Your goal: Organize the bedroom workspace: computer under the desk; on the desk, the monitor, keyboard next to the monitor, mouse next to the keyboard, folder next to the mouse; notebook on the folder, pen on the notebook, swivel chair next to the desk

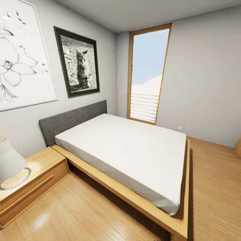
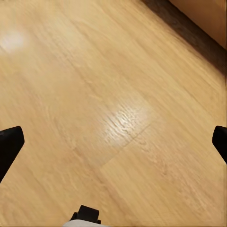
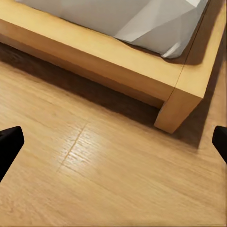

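I am in a bedroom with grey walls and a light wooden plank floor (image 1: 214, 187). The desk, the swivel chair and the other workspace things are out of view. My left gripper (image 2: 113, 144) is open over bare floor boards, its black fingertips (image 2: 9, 146) far apart at the picture's two sides. Above the floor beside the bed's foot corner (image 3: 182, 101), my right gripper (image 3: 113, 144) is also open, with nothing between its fingertips (image 3: 9, 142).
A low wooden bed frame (image 1: 134, 201) with a white mattress (image 1: 127, 150) stands ahead. A wooden nightstand (image 1: 33, 177) with a white lamp (image 1: 10, 160) sits at the left. A tall window (image 1: 147, 73) is in the far wall. Open floor runs along the bed's right side.
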